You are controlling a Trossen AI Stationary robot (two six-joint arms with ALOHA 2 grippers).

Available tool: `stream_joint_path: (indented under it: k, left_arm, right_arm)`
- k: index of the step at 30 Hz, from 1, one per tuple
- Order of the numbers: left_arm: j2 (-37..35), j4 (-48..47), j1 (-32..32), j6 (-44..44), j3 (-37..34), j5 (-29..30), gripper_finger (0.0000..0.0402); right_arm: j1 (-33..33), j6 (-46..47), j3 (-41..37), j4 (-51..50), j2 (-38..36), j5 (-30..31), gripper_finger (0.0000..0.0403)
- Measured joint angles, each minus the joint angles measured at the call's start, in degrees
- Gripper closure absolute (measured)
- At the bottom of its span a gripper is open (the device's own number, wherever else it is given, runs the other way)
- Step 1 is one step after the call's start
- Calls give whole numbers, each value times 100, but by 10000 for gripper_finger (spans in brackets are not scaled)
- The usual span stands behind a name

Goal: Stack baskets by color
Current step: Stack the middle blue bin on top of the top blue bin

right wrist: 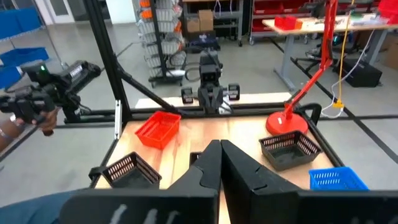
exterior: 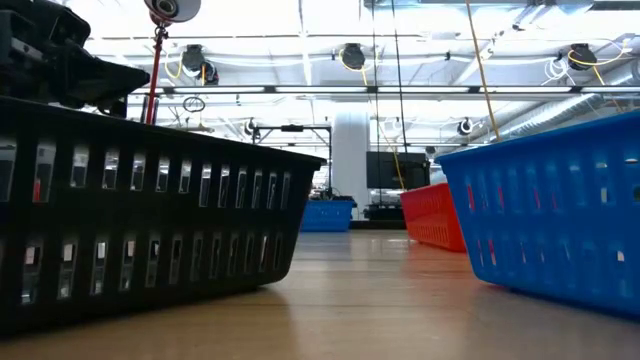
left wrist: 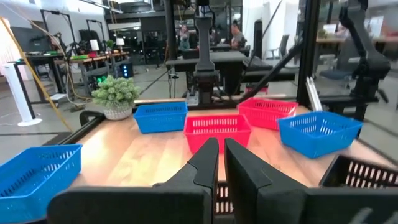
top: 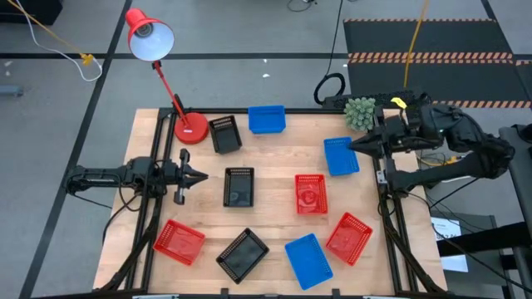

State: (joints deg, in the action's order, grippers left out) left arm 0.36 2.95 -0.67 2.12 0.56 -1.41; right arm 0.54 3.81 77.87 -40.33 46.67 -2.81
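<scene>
Three red, three blue and three black baskets lie singly on the wooden table, none stacked. Among them are a black basket (top: 238,186) and a red basket (top: 311,193) at the centre and a blue basket (top: 341,155) at the right. Each rests on its bottom. My left gripper (top: 202,176) (left wrist: 221,149) is at the table's left side, level and shut, pointing at the central black basket and touching nothing. My right gripper (top: 351,146) (right wrist: 219,149) is shut and empty, raised high over the right edge near the blue basket.
A red desk lamp stands with its round base (top: 191,129) at the far left, beside a black basket (top: 225,133). A small potted plant (top: 360,112) sits at the far right corner. The low view is flanked by a black basket (exterior: 150,220) and a blue basket (exterior: 560,220).
</scene>
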Motion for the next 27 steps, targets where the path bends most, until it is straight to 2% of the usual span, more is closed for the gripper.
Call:
stream_joint_path:
  k: [5,10,16,21,27]
  left_arm:
    - [2,-82,0,-250,147,2,374]
    - [20,-318,0,-268,430,2,397]
    - [585,-531,0,-268,1134,103,399]
    - [1582,-1222,0,-245,2357,105,400]
    - [3020,-2384,0,-244,4362,106,399]
  right_arm:
    - [0,2,-14,16,56,0,403]
    - [0,1,-16,15,69,0,403]
    - [0,-12,-16,20,86,0,403]
    - [0,-12,-16,21,95,0,403]
    - [1,-15,-18,22,131,1,403]
